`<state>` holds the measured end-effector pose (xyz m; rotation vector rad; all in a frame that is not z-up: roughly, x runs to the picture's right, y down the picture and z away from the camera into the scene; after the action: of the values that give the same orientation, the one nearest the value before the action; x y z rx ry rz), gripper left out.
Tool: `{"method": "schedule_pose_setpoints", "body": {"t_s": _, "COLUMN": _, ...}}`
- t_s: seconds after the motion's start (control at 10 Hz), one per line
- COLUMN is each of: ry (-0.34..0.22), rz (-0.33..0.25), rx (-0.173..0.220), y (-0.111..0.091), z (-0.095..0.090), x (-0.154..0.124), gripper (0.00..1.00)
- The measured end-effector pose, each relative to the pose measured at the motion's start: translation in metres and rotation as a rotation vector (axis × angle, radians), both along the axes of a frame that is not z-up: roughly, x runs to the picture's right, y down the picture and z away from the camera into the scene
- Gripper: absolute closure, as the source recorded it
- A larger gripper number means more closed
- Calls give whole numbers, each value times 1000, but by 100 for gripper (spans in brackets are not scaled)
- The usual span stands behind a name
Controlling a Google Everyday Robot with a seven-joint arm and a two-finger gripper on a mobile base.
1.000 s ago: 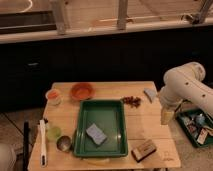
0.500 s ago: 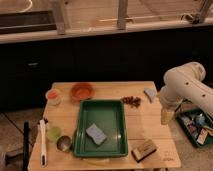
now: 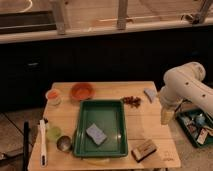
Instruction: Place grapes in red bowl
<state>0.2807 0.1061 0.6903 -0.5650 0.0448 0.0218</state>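
Observation:
The grapes (image 3: 132, 101) are a small dark reddish bunch lying on the wooden table (image 3: 145, 130), just right of the green tray (image 3: 101, 128). The red bowl (image 3: 82, 91) sits at the table's back left, above the tray. My white arm comes in from the right; the gripper (image 3: 165, 116) hangs down at the table's right edge, right of and nearer than the grapes, touching nothing.
A blue sponge (image 3: 96, 134) lies in the green tray. A pale cup with orange inside (image 3: 53, 96), a green cup (image 3: 53, 132), a metal cup (image 3: 64, 143) and a white tool (image 3: 42, 142) are at the left. A grey object (image 3: 150, 94) and a brown block (image 3: 144, 150) are at the right. A bin of items (image 3: 196, 127) stands off the table's right.

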Motion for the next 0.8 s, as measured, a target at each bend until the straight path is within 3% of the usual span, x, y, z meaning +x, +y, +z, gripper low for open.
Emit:
{"method": "schedule_pose_setpoints", "body": {"t_s": 0.4, "ry": -38, "rz": -95, "rx": 9, "y": -4, "z": 33, "x": -37, "gripper": 20}}
{"method": "schedule_pose_setpoints", "body": {"t_s": 0.6, "ry": -37, "rz": -98, "rx": 13, "y": -4, "z": 35, "x": -35, "gripper": 20}}
{"method": "schedule_pose_setpoints", "body": {"t_s": 0.8, "ry": -46, "rz": -114, "rx": 17, "y": -7, "z": 48, "x": -41, "gripper": 20}}
